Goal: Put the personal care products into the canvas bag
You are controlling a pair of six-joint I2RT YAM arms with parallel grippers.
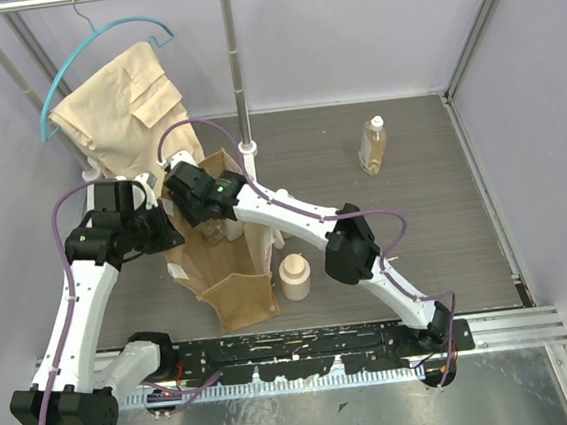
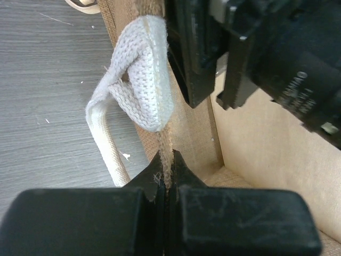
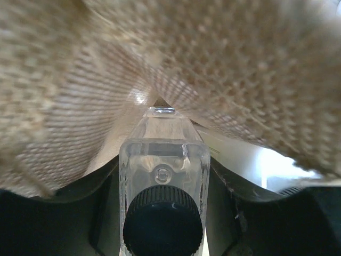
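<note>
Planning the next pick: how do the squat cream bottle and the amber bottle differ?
The squat cream bottle is short and wide; the amber bottle is taller and slimmer. The cream one is all one colour; the amber one has a white cap. The cream one stands beside the canvas bag; the amber one stands far back, apart. Both stand upright outside the bag.

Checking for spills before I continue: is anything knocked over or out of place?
Nothing stands out. The amber bottle and squat cream bottle stand upright; the left gripper pinches the rim of the canvas bag, and the right gripper holds the clear bottle inside it.
</note>
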